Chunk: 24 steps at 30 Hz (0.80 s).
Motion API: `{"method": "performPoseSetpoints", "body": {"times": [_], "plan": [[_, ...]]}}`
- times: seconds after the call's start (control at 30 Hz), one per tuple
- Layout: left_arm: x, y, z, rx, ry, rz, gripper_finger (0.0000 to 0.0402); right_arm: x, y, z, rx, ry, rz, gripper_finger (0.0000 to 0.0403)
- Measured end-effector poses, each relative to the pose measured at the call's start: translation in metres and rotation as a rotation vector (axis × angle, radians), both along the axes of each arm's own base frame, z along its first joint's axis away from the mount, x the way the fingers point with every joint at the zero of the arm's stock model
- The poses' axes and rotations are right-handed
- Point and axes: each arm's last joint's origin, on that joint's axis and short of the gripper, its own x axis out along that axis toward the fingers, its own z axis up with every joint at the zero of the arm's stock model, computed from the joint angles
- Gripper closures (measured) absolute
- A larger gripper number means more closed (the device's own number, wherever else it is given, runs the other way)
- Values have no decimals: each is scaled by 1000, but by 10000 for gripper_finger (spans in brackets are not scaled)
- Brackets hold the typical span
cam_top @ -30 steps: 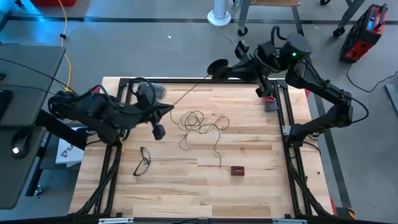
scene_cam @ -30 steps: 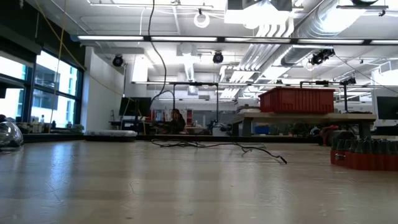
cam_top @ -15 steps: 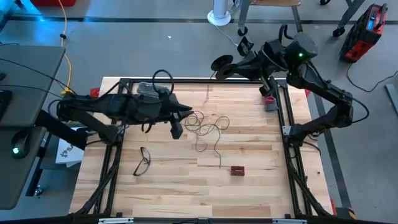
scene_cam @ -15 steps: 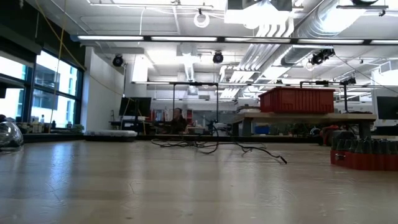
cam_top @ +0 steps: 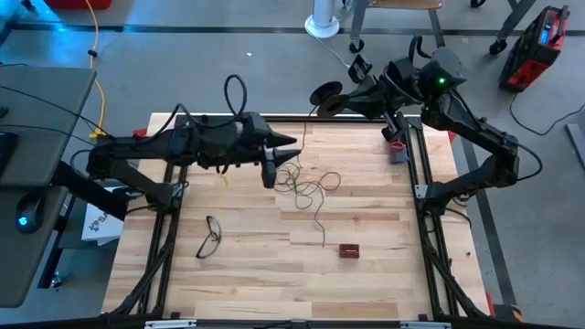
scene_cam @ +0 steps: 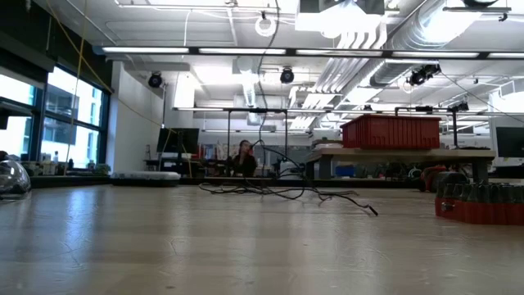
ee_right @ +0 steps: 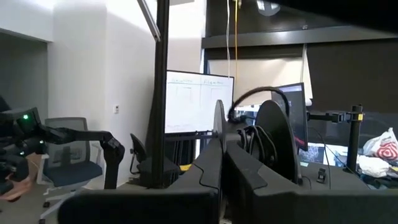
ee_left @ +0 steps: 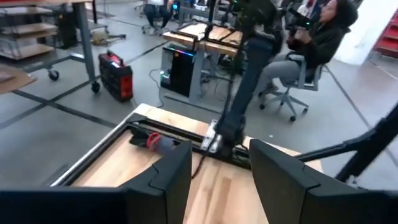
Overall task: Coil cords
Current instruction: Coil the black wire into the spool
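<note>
Lying loose on the table [cam_top: 366, 265]: thin wire [cam_top: 311, 187], uncoiled.

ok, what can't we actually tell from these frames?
- High view: whether the left gripper touches the wire; the arm covers that end.
- Left wrist view: the open fingers frame wood and a thin dark wire.
- Low view: the wire is too thin and far to trace its loops.
- Right wrist view: the reel sits at the right gripper; contact unclear.
- Small red block: too small to identify.
</note>
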Motion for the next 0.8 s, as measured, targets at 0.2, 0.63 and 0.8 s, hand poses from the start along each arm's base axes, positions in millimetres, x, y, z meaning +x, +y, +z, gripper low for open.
{"method": "performPoseSetpoints", "body": {"times": [0.2, 0.63, 0.8], "plan": [[4, 10, -2, -4, 3, -23, 245, 0, 0, 0, -9, -3, 0, 403], [24, 10, -14, 33, 31, -94, 264, 0, 0, 0, -15, -6, -2, 403], [22, 10, -14, 40, 34, -89, 284, 0, 0, 0, -15, -5, -2, 403]]}}
